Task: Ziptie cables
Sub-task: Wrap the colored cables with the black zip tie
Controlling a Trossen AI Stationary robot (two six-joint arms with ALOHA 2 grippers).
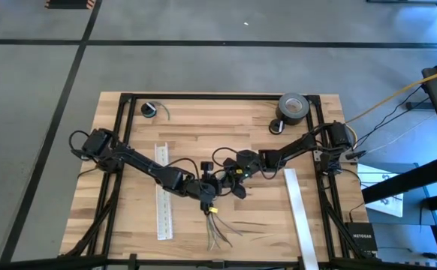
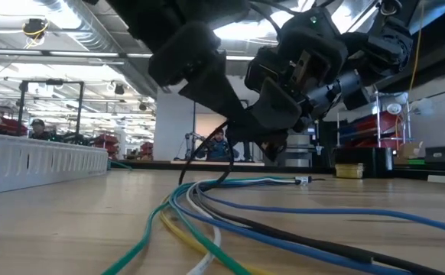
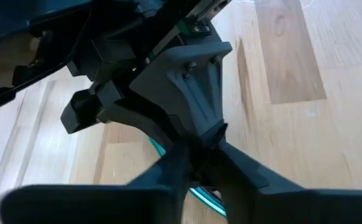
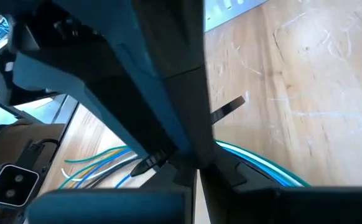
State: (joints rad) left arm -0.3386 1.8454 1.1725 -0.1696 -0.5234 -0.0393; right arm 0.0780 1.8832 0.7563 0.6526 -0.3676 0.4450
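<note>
On the pale wooden table (image 1: 128, 225), the left gripper (image 1: 206, 196), its fingers too crowded to judge, meets the right gripper (image 1: 230, 185), fingers pressed together, above the gathered end of the loose bundle of thin grey, green and yellow cables (image 1: 220, 234) fanning toward the near edge.

Bright, even overhead light; the wrist views blur badly up close.
</note>
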